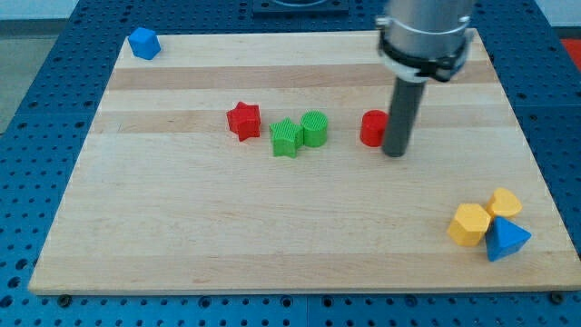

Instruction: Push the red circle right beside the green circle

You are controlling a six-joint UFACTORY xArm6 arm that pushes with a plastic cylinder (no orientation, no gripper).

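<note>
Red circle [372, 128] mid tabletop [182, 236], touching my tip [394, 153] on tip's left side, no fingers on rig so nothing grasped, green circle [314, 128] w/ green star [285, 138] further left, apart from red circle.

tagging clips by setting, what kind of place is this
Probably a robotics lab bench: a wooden board lies on a blue perforated surface, small coloured blocks like the red circle are scattered about, and my tip stands beside it.

My tip [394, 153] seemingly touches the red circle [371, 128], right of the green circle [314, 128].
</note>
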